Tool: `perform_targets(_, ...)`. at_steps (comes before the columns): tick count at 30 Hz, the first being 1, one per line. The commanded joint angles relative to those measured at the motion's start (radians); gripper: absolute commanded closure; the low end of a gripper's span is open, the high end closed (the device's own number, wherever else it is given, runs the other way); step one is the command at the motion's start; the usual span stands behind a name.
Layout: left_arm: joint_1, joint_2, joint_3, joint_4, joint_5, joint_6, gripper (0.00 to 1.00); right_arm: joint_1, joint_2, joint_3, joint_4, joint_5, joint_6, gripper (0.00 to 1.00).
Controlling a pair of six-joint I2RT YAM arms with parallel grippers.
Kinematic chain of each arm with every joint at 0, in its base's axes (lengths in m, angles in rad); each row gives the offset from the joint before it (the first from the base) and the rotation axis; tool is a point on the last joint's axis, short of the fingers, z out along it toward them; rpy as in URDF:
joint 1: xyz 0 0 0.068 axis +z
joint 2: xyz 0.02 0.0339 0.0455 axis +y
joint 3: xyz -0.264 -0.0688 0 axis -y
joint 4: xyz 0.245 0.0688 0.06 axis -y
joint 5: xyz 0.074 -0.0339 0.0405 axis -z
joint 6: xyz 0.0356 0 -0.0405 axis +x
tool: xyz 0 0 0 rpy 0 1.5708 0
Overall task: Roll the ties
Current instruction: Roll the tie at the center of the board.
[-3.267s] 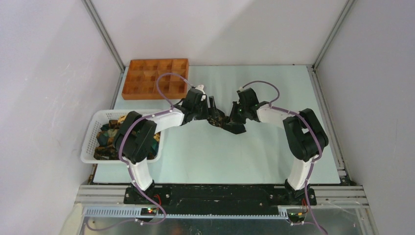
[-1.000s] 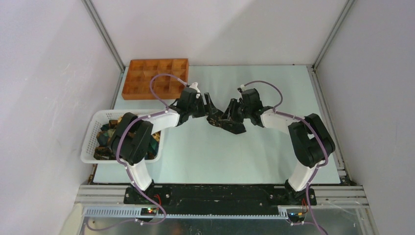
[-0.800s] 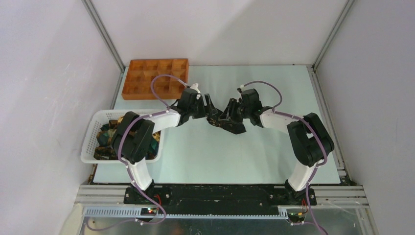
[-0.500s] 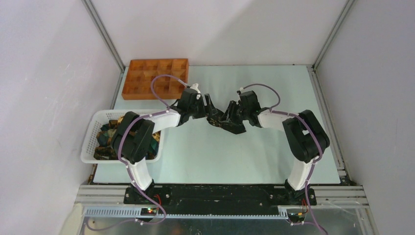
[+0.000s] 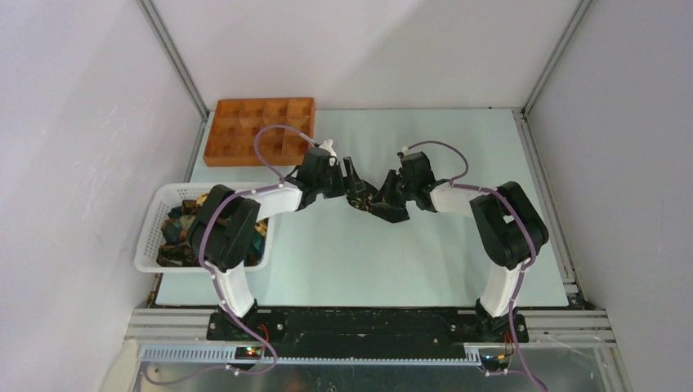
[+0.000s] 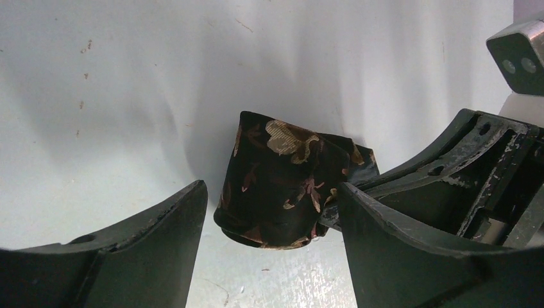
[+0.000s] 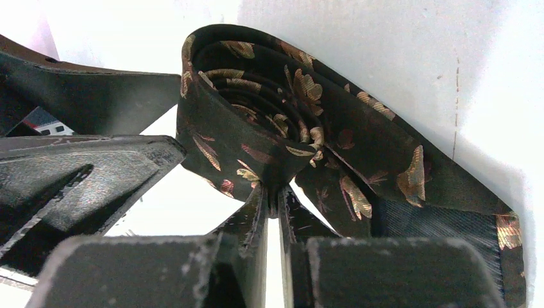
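Silky dark leaf-print tie (image 6: 276,173), coiled into a squat spiral, lies on white table (image 5: 458,261) right of orange tray (image 5: 245,161). Left gripper (image 6: 269,202) spread, straddling it; right gripper (image 7: 272,199) pinches its outer layer.

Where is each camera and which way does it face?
Top external: above and behind the robot, looking down at the green table; both arms show.
Left wrist: on the left arm, facing the rolled dark leaf-print fabric tie inside the open left gripper.
Right wrist: on the right arm, facing the tie's spiral end, the right gripper pinching it.
Shared: both wrist views show the tie and the other gripper.
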Motion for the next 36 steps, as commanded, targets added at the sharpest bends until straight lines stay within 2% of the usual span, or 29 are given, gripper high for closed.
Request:
perform_targets(1,-0.005,0.021,0.016,0.044,0.041,0.004,0.21,-0.008,0.024,0.031,-0.004,0.035,0.001,0.92)
perform_targets(9,-0.024,0.063,0.033,0.040,0.047,0.006,0.21,-0.014,0.036,0.032,-0.028,0.034,-0.002,0.91)
perform_targets(17,-0.039,0.093,0.045,0.072,0.085,0.001,0.22,-0.021,0.040,0.032,-0.031,0.027,-0.004,0.86)
perform_targets(19,-0.050,0.098,0.046,0.073,0.089,0.005,0.27,-0.021,0.040,0.032,-0.032,0.025,-0.004,0.84)
perform_targets(24,-0.066,0.102,0.047,0.074,0.081,0.007,0.46,-0.026,0.006,0.031,-0.050,0.028,-0.022,0.74)
perform_targets(27,-0.072,0.102,0.047,0.072,0.081,0.009,0.52,-0.035,-0.041,0.031,-0.077,0.037,-0.046,0.66)
perform_targets(30,-0.076,0.097,0.057,0.056,0.074,0.019,0.54,-0.048,-0.084,0.031,-0.112,0.041,-0.075,0.60)
perform_targets(36,-0.115,0.066,0.120,-0.088,-0.016,0.084,0.54,-0.098,-0.190,-0.031,-0.164,0.090,-0.099,0.59)
